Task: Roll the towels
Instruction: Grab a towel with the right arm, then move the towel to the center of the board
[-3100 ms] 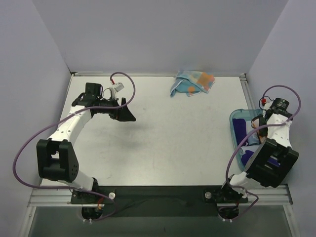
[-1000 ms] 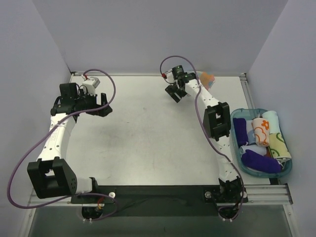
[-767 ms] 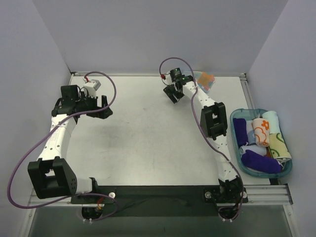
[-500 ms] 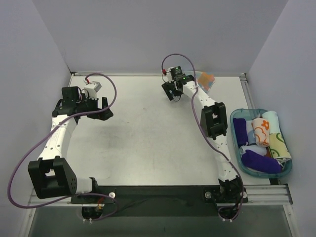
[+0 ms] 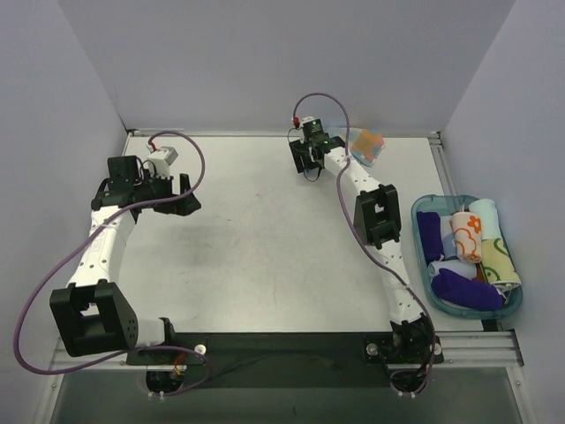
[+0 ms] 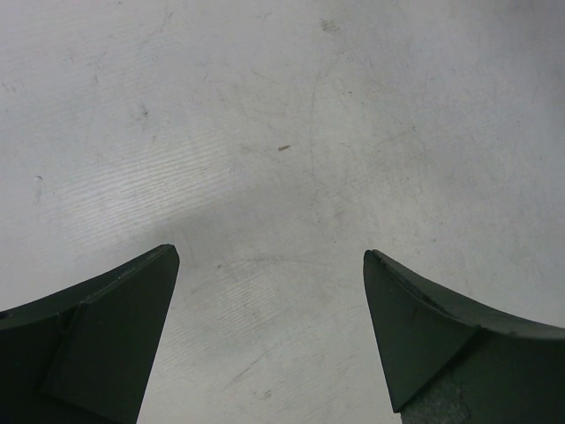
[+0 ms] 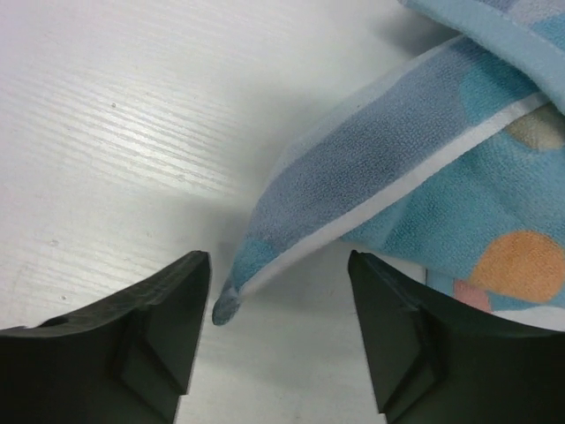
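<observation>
The light blue towel (image 5: 366,146) (image 7: 459,159) lies crumpled on the surface (image 5: 265,238), well beyond the tray's (image 5: 415,221) far end. On its side away from the tray, the right gripper (image 5: 305,163) (image 7: 278,261) hangs partly open, with a towel corner between its fingers. Farther from the tray, the left gripper (image 5: 185,199) (image 6: 269,256) gapes empty.

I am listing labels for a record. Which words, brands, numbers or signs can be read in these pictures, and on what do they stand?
None can be read.
The light blue towel bears only coloured dots.
The rolled towels in the blue tray bear only coloured prints.
The table shows no marking.
</observation>
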Robot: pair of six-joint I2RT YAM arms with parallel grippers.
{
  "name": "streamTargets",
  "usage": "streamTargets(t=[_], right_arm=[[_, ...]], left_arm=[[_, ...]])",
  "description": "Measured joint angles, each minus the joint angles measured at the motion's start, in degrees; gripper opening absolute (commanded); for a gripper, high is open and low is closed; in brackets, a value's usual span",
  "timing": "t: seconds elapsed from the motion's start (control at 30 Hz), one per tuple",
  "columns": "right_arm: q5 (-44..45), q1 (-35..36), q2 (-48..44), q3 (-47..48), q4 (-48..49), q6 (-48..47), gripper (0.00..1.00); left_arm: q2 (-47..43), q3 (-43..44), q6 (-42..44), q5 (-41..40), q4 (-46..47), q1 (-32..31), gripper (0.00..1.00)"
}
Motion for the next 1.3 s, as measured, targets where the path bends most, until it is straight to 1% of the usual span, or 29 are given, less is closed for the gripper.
streamTargets(t=[0.07,0.1,0.13,0.17,0.2,0.23,0.4,0.47,0.53,0.57,0.67,0.73,0.8,0.83,0.87,0.9,0.93,0.97,1.03,1.13,1.23,1.3], right_arm=[[0.04,0.00,0.35,0.09,0.17,0.61,0.54],[0.07,0.00,0.42,0.09,0.20,0.90,0.45],[0.09,0.00,0.42,0.09,0.28,1.03,0.39],[0.13,-0.02,0.42,0.09,0.42,1.42,0.31],[0.22,-0.04,0.42,0.11,0.50,1.73,0.13],[0.24,-0.07,0.42,0.13,0.52,2.36,0.00],[-0.42,-0.11,0.42,-0.13,0.83,2.40,0.00],[-2.45,-0.26,-0.33,-1.68,1.27,3.28,0.00],[-6.34,-0.37,-2.60,-5.53,1.01,5.20,0.00],[-8.15,-0.37,-4.15,-7.43,0.76,6.34,0.00],[-13.44,0.20,-11.69,-13.35,-0.31,10.69,0.00],[-15.72,1.66,-17.90,-16.13,-0.33,13.84,0.00],[-17.57,4.35,-24.17,-17.62,0.09,17.29,0.00],[-18.67,6.16,-26.84,-17.75,0.70,19.23,0.06],[-19.71,8.17,-29.14,-17.75,1.46,21.18,0.38],[-20.96,10.38,-30.88,-17.51,2.19,23.02,0.57],[-22.34,12.35,-31.93,-16.65,2.49,24.39,0.79],[-24.22,14.67,-32.33,-15.45,3.26,26.27,0.96],[-27.28,17.68,-32.00,-13.92,3.96,27.80,0.97],[-29.66,18.01,-31.30,-14.29,2.78,27.61,0.96],[-29.38,14.88,-31.45,-18.03,1.84,23.82,0.88],[-27.56,12.35,-31.63,-21.44,-0.28,19.06,0.77]], left_arm=[[0.00,0.00,-0.48,0.39,-0.02,0.02,0.97],[0.00,0.00,-0.66,0.61,-0.04,0.02,0.97],[0.00,0.00,-0.92,0.81,-0.07,0.02,0.97],[0.00,0.00,-1.14,0.98,-0.07,0.02,0.97],[0.00,0.00,-1.38,1.03,-0.09,0.04,0.97],[0.00,0.00,-1.53,1.09,-0.13,0.04,0.97],[0.00,0.07,-1.77,1.22,-0.33,0.37,0.97],[0.00,0.22,-1.79,1.22,-0.42,0.57,0.97],[0.04,0.68,-2.10,1.29,-0.48,1.01,0.97],[0.22,1.18,-2.60,1.66,-0.72,1.51,0.97],[2.23,3.87,-5.11,7.74,-1.14,5.51,0.97],[4.70,5.64,-7.61,13.05,-1.07,9.40,0.97],[7.10,6.64,-9.62,16.44,-0.94,12.37,0.97],[8.02,6.71,-10.58,17.51,-0.96,13.35,0.97],[8.61,6.71,-11.06,18.18,-1.20,13.86,0.97],[8.98,6.71,-11.63,18.75,-1.29,13.99,0.97],[9.07,6.71,-12.07,19.21,-1.29,13.97,0.97],[9.03,6.71,-12.35,19.56,-1.27,13.79,0.97],[8.72,6.73,-12.48,19.78,-1.31,13.66,0.97],[8.02,6.75,-12.02,19.32,-2.01,13.68,0.96],[7.28,6.75,-10.88,17.55,-3.19,13.68,0.90],[7.08,6.73,-9.73,16.63,-3.91,13.66,0.84]])
